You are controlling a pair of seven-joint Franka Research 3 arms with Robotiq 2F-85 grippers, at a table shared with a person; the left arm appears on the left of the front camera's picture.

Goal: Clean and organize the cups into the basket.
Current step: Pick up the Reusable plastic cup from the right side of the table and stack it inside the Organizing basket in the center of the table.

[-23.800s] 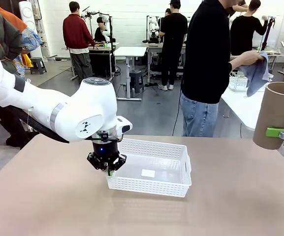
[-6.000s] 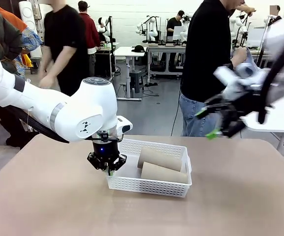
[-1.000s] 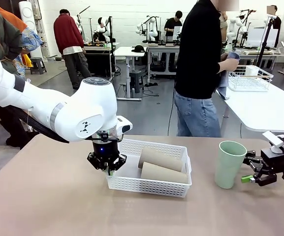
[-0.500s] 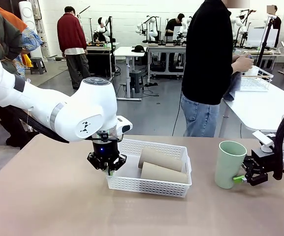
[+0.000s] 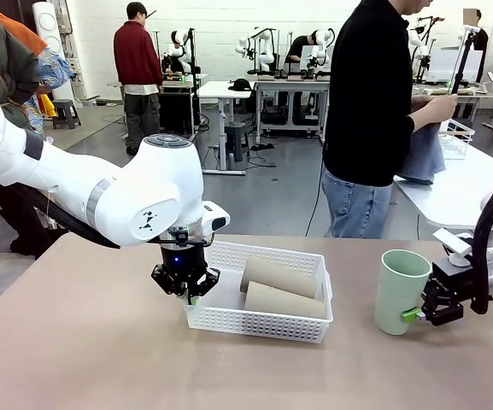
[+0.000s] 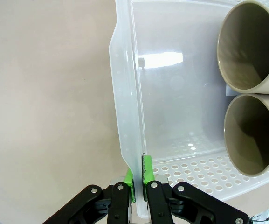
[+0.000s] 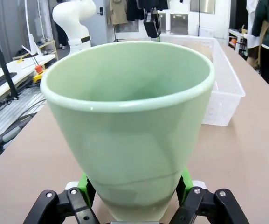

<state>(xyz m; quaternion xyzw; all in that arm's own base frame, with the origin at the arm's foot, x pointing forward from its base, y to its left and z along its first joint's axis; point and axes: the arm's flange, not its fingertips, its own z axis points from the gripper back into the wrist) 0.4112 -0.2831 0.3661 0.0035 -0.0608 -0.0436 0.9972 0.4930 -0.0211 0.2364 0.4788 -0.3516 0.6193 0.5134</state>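
Mint cup [image 5: 399, 292] stands upright; two taupe cups [image 5: 280, 275] lie in basket [image 5: 255, 324].

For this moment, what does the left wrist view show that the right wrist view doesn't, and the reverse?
Left wrist view: the left pincer shut on the wall of the basket, and two taupe cups lying inside it, mouths toward the camera.
Right wrist view: the mint green cup upright between the pads of the right pincer; whether they grip it is unclear.
Both: the basket, farther off in the right wrist view, and the tan table.
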